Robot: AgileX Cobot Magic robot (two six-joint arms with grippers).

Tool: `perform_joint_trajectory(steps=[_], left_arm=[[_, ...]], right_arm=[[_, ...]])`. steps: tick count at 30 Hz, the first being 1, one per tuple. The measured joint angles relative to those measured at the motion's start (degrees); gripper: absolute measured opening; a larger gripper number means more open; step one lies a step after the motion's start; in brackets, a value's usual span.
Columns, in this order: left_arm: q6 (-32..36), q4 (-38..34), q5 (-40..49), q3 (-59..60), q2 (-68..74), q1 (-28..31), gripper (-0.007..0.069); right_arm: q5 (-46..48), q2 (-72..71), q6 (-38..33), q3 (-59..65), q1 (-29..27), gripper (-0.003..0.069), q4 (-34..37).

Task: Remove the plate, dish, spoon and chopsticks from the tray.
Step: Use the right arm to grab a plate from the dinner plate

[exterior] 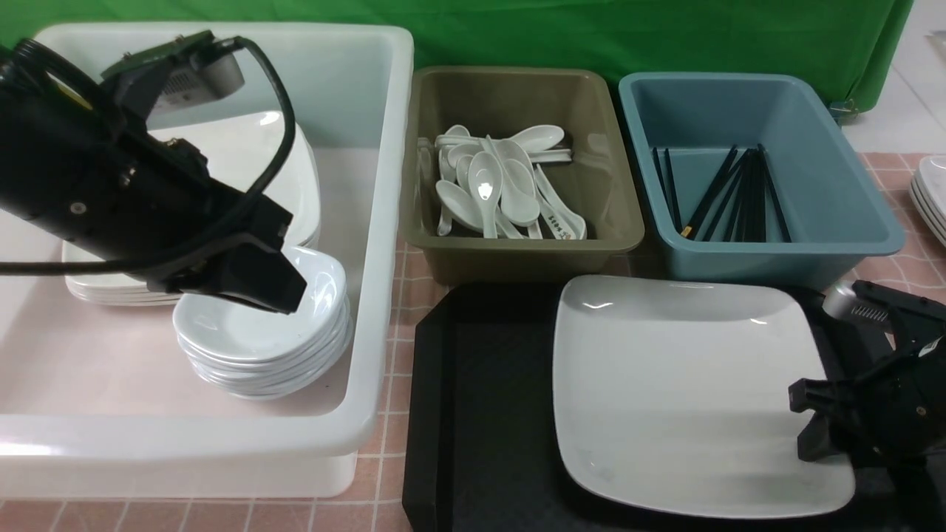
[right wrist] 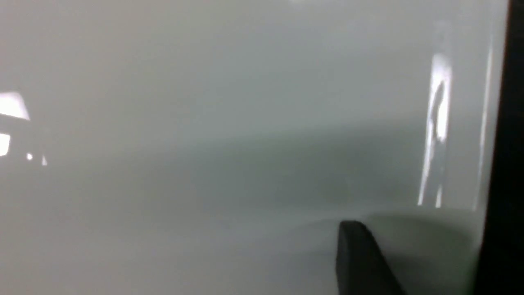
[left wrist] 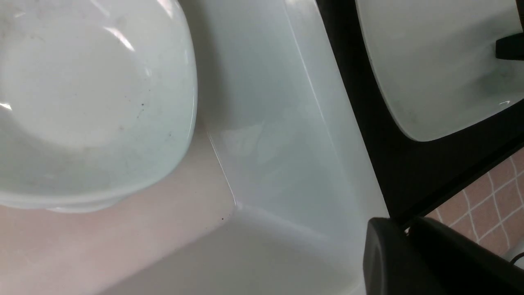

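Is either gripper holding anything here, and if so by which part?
Nothing appears to be held. The left gripper hangs empty above the stacked dishes. The right gripper looks open at the right edge of the plate.

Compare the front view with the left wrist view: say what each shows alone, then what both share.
Front only: the olive tub holding spoons and the blue tub holding chopsticks. Left wrist only: tiny dark specks on the top dish. Both: the plate on the tray, the white bin and the dish stack.
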Motion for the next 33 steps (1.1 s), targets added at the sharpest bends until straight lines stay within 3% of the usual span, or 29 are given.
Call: perform_joint_trajectory(steps=[1,18,33], left_arm=[[0.0,0.0,0.0,0.0,0.0,0.0,0.0058],[-0.3,0.1,0.0,0.0,0.0,0.0,0.0071],[-0.4,6.7,0.1,0.0,-0.1,0.0,0.0083]], right_arm=[[0.0,-0.1,0.0,-0.2,0.0,0.0204,0.6],[12.3,-15.4,-1.8,0.0,0.0,0.0095,0.9],[19.3,-26.3,-1.1,-1.8,-0.9,0.0073,-0.4]])
